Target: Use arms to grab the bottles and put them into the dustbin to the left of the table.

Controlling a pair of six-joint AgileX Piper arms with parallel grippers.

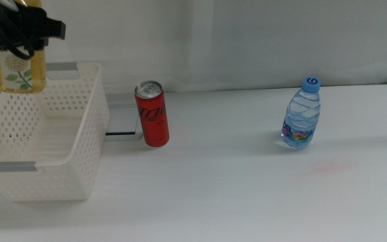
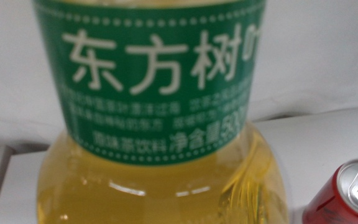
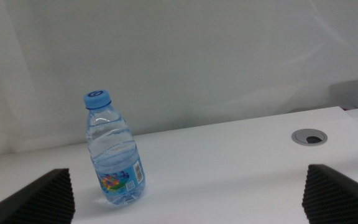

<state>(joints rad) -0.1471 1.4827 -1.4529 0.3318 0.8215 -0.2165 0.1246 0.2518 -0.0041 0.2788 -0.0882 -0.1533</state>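
My left gripper (image 1: 19,30) hangs at about ten o'clock in the middle view, clamped around the upper part of the yellow tea bottle (image 1: 20,72), which is upright in the air above the far end of the dustbin (image 1: 79,168). My left wrist camera is filled by that bottle (image 2: 160,124): green label with pale characters and yellow tea below it; my own jaws are out of that picture.

My right gripper (image 3: 191,199) does not appear in the middle view. Its wrist camera shows the two dark jaws set wide apart, with nothing between them.

Nearest to me in the middle view, at eight o'clock, is the white perforated dustbin, with one grey handle on its near rim and another on its far rim.

Further back, just left of centre toward eleven o'clock, the red cola can (image 1: 152,114) stands upright on the white table (image 1: 247,195), just beside the dustbin's right wall but apart from it. Its silver top also shows past the tea bottle in the left wrist view (image 2: 347,196).

At about two o'clock the small clear water bottle (image 1: 302,114) with its blue cap stands upright, well apart from the can. In the right wrist view it (image 3: 114,155) stands ahead of the open jaws, and a round grey grommet (image 3: 309,137) sits in the tabletop well apart from it.
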